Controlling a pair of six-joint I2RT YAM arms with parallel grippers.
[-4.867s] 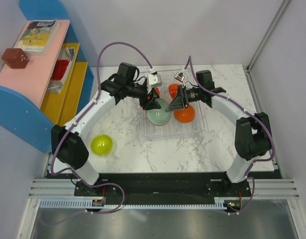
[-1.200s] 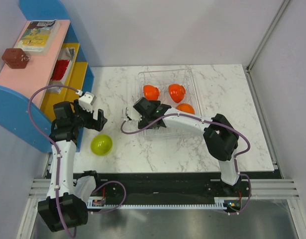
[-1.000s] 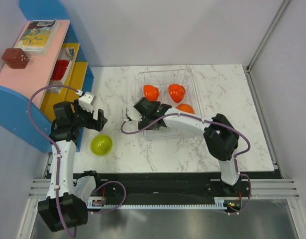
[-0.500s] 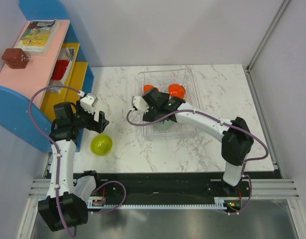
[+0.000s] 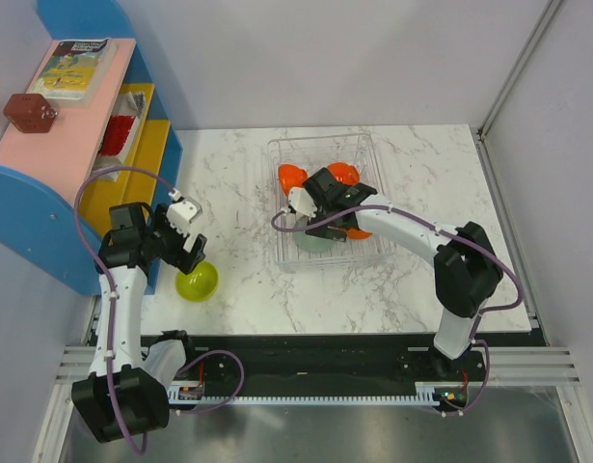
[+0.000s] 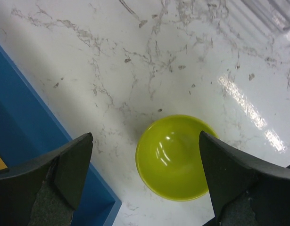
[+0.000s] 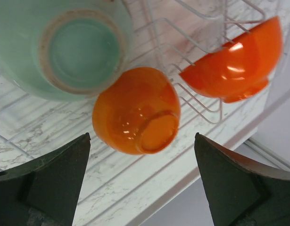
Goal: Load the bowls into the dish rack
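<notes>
A lime-yellow bowl [image 5: 197, 280] sits upright on the marble table, left of the clear dish rack [image 5: 320, 144]. My left gripper [image 5: 189, 257] hangs open just above and behind it. In the left wrist view the lime bowl [image 6: 174, 157] lies between the spread fingers of the left gripper [image 6: 145, 137]. Inside the rack are red-orange bowls [image 5: 290, 177] [image 5: 343, 173] and a pale grey-green bowl [image 5: 313, 240]. My right gripper [image 5: 322, 194] hovers open over them. In the right wrist view the right gripper [image 7: 141, 137] straddles an orange bowl [image 7: 135, 110], beside the grey-green bowl [image 7: 81, 47] and another orange bowl [image 7: 234, 61].
A blue, pink and yellow shelf unit [image 5: 74, 145] stands at the far left, and its blue edge [image 6: 31, 122] lies close to my left fingers. Thin rack wires [image 7: 201, 108] rise between the orange bowls. Grey walls enclose the table at the back and right.
My left gripper has dropped forward, closer over the lime bowl. My right gripper has moved from the rack's front-left corner to above the orange bowls. Both stay open.
</notes>
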